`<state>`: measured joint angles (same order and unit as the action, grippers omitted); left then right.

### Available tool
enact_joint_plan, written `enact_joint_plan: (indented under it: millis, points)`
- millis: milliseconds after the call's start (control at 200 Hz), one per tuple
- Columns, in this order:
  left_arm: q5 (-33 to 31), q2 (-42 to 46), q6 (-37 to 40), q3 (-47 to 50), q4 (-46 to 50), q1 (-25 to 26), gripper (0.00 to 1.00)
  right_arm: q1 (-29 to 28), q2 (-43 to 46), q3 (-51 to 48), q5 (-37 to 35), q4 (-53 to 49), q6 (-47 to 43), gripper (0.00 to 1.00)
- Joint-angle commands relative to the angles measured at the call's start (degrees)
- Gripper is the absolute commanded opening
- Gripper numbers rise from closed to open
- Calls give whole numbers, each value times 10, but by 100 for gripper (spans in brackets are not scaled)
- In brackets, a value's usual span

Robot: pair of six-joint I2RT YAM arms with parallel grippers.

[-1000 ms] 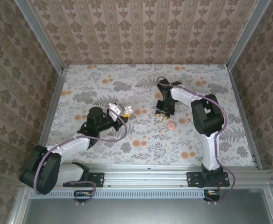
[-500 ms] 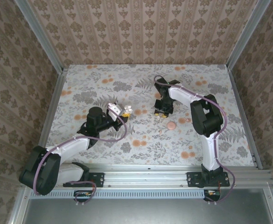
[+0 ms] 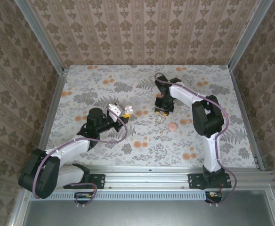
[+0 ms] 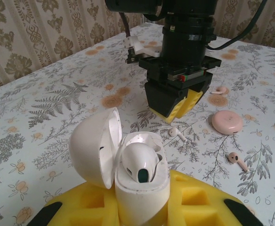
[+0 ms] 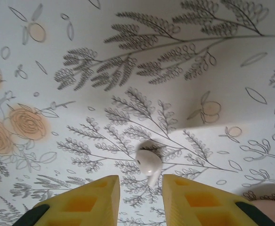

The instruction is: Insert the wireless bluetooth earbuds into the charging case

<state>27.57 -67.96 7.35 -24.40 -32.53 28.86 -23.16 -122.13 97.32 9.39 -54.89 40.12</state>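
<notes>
My left gripper (image 4: 142,209) is shut on the white charging case (image 4: 140,190), held upright with its lid (image 4: 93,148) swung open to the left. One white earbud (image 4: 140,162) sits in the case. In the top view the left gripper (image 3: 127,111) holds the case (image 3: 131,112) left of centre. A second white earbud (image 5: 149,162) lies on the flowered table, just ahead of the yellow fingertips (image 5: 97,193) of my right gripper (image 5: 141,183), which is open and points down. The left wrist view has that earbud (image 4: 176,133) below the right gripper (image 4: 175,106).
A round pink disc (image 4: 227,121) lies right of the right gripper, seen from above as the disc (image 3: 173,126). A small pink earbud (image 4: 238,160) and another pink bit (image 4: 219,89) lie nearby. Patterned walls close in the table (image 3: 104,84) on three sides.
The right gripper has shifted a little toward the far left over the table. The left arm with the case has stayed still.
</notes>
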Motion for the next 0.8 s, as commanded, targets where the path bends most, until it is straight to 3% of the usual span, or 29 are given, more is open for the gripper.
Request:
enact_joint_plan:
  millis: [0, 795]
  points:
    - [0, 10, 11, -1, -1, 2, 10, -1, -23, 21, -1, -29, -13, 30]
    - [0, 12, 10, -1, 3, 3, 10, -9, -65, 19, -2, -33, -23, 25]
